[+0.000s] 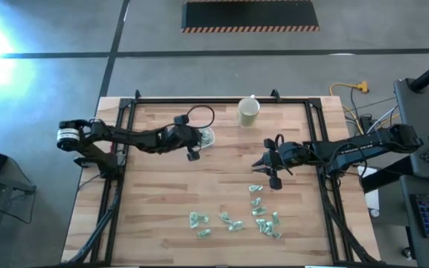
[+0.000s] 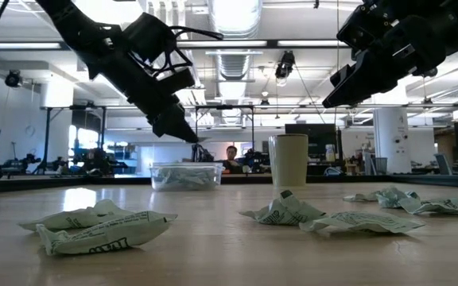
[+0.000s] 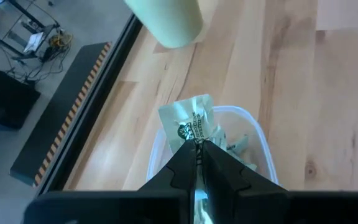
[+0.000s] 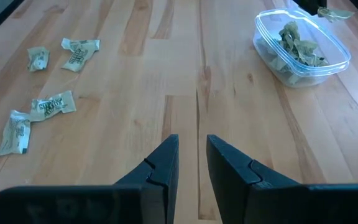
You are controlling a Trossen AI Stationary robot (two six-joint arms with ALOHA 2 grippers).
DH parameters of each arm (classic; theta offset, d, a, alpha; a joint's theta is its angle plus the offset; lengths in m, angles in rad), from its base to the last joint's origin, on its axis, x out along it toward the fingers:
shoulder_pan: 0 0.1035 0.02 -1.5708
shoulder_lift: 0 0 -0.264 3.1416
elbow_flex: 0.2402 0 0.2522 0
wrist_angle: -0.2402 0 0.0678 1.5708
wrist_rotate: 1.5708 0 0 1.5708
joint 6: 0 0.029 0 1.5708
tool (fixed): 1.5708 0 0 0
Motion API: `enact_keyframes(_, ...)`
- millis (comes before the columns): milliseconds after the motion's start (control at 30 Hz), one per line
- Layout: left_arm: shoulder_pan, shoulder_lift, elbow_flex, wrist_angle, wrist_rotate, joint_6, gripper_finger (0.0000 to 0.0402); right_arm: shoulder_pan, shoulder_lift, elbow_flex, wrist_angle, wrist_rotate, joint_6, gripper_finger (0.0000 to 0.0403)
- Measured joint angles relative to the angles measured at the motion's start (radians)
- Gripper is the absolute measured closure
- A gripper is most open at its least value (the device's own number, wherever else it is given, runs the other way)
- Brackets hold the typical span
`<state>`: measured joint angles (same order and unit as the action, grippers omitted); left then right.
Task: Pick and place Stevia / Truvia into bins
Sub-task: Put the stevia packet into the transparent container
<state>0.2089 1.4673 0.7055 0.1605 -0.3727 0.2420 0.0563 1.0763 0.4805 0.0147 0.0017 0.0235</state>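
My left gripper is shut on one pale green Stevia sachet and hangs just over the clear plastic bin, which stands on the table toward its far side and holds several sachets. More sachets lie loose on the wood toward the near edge. My right gripper is nearly shut over bare wood right of centre, with nothing between its fingers. My left gripper pinches the sachet by one end between its two fingertips. The fingers slant down from the table's left. The rest of the sachet sticks out past the tips, lifted clear above the bin's left rim.
A beige cup stands upright near the far edge, right of the bin. Black frame rails run around the table. Open wood lies between the bin and the loose sachets.
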Motion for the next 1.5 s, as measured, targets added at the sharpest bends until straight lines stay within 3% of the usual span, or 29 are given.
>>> enact_keyframes(967, 0.041, 0.001, -0.004, 0.019, 0.078, 0.000, 0.0392, 0.000, 0.069, 0.000, 0.029, 0.000, -0.023, 0.0330)
enact_keyframes(1333, 0.041, 0.001, -0.008, 0.019, 0.080, -0.001, 0.0306, 0.000, 0.069, 0.000, 0.029, 0.000, -0.024, 0.0330)
enact_keyframes(1500, 0.031, 0.000, -0.008, 0.004, 0.084, -0.045, 0.0288, 0.000, 0.069, 0.000, 0.028, -0.003, 0.009, 0.0330)
